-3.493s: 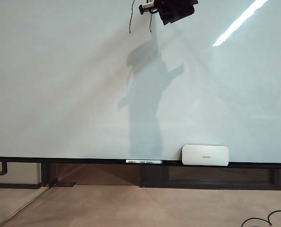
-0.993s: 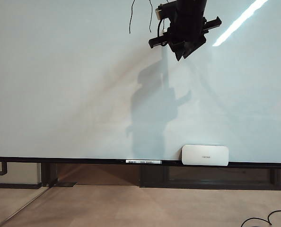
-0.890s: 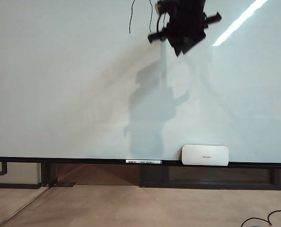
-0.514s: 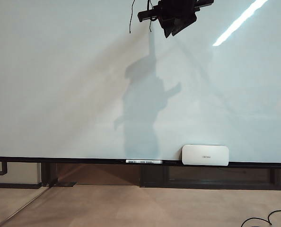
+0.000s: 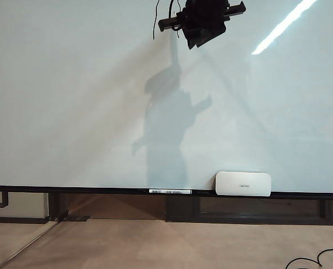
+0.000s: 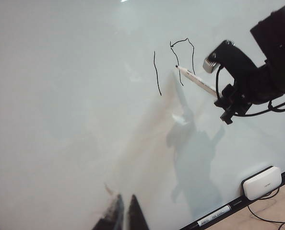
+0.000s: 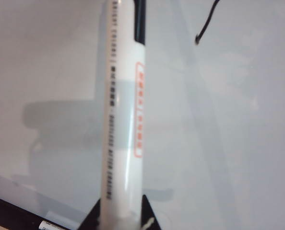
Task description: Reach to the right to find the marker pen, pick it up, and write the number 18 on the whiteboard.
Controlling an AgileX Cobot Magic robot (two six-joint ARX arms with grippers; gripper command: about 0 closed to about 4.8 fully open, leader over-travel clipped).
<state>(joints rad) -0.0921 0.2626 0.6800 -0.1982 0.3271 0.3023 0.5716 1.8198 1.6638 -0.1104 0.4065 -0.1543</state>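
At the top centre of the exterior view the right claw (image 5: pixel 180 22) is up against the whiteboard (image 5: pixel 71 112), closed on the marker pen (image 6: pixel 196 81). In the left wrist view the pen shows as a white barrel with a dark tip, slanting from the claw toward the upper left, its tip at or just off the board beside the open lower end of the second figure. The number 18 (image 6: pixel 173 64) is only partly there: a long, slightly curved vertical stroke (image 6: pixel 157 73) and, just right of it, an angular loop open at the bottom.

The right wrist view shows the pen barrel with small print and an orange label, held between the fingertips.

The left claw (image 6: pixel 124 216) sits at the lower middle of its own view, away from the writing, its two dark tips close together, apparently shut on nothing.

On the ledge at the board's lower edge rests a white eraser (image 5: pixel 243 184) and, to its left, a barcode label is stuck on the frame.
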